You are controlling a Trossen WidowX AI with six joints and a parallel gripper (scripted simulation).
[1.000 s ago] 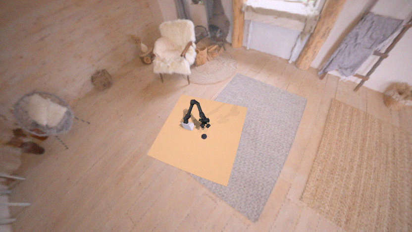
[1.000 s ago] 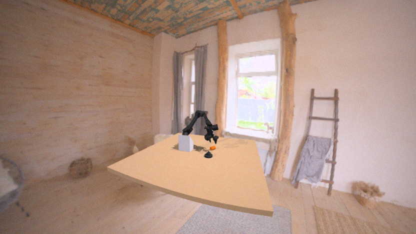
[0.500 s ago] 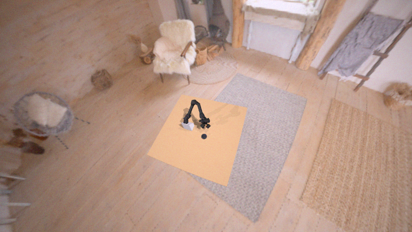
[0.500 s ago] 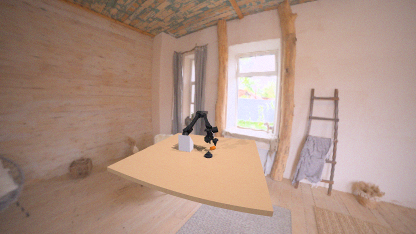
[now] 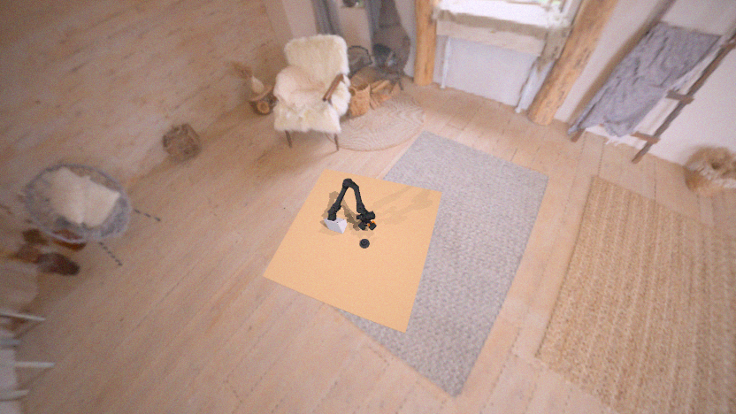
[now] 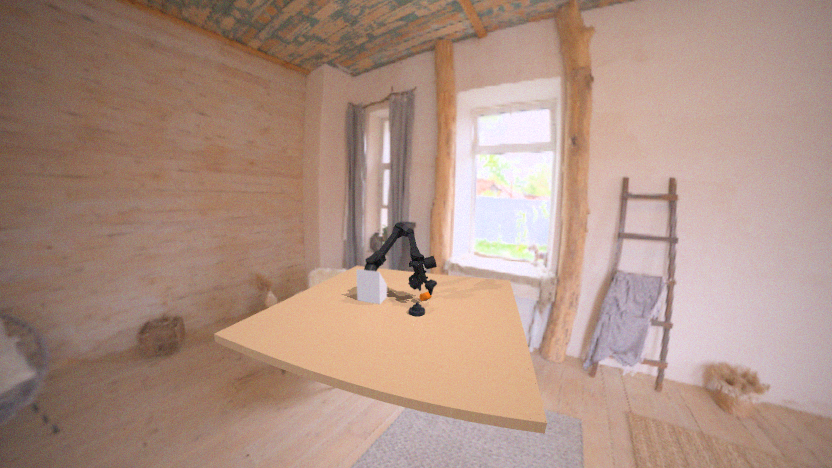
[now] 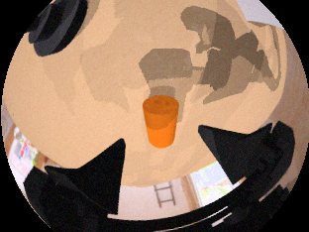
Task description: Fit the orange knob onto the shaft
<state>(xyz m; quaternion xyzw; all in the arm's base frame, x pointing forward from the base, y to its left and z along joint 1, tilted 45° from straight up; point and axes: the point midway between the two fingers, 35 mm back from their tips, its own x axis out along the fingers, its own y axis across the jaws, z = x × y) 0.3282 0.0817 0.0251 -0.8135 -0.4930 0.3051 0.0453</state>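
The orange knob lies on its side on the table; in the top view the gripper mostly hides it. My gripper is open and points down over the knob. In the wrist view the knob shows in the gap between the fingertips, with free space on both sides, and nothing is gripped. The dark round pedestal with its shaft stands upright on the table, a short way from the knob. The shaft's flat side cannot be made out.
The arm rises from a pale block on the tan table. The pedestal stands nearer the camera than the gripper in the exterior view. The arm's shadow falls across the table around the knob.
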